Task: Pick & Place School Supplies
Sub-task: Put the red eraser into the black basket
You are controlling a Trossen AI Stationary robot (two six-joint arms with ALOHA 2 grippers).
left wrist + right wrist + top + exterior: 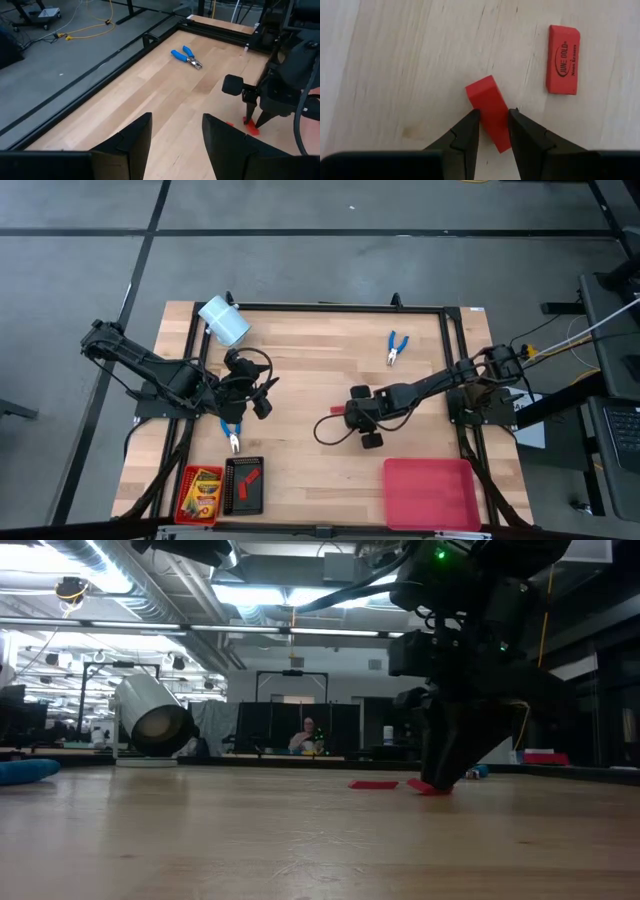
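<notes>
A small red eraser (487,97) sits between the fingers of my right gripper (494,112) at the middle of the table (300,360). A second red eraser (563,59) lies flat beside it. One pair of blue-handled pliers (397,347) lies at the far right, another (231,435) near the left. My left gripper (175,137) hangs open above the table's left half, holding nothing. Crayon boxes (201,490) lie in a red tray, and a red piece (251,476) lies in the black tray (243,498). My right gripper pinches the red eraser by its two long sides (495,127), toward one end, between its two fingers. The fingers come from above, pointing steeply down, and lie across the eraser. The eraser is tilted, and its lower end (432,789) is at the table's surface.
A pale blue-white cylinder (224,322) lies on its side at the far left corner. An empty pink-red tray (430,493) stands at the near right. A black frame rail (340,307) borders the table. Bare wood lies between the two arms.
</notes>
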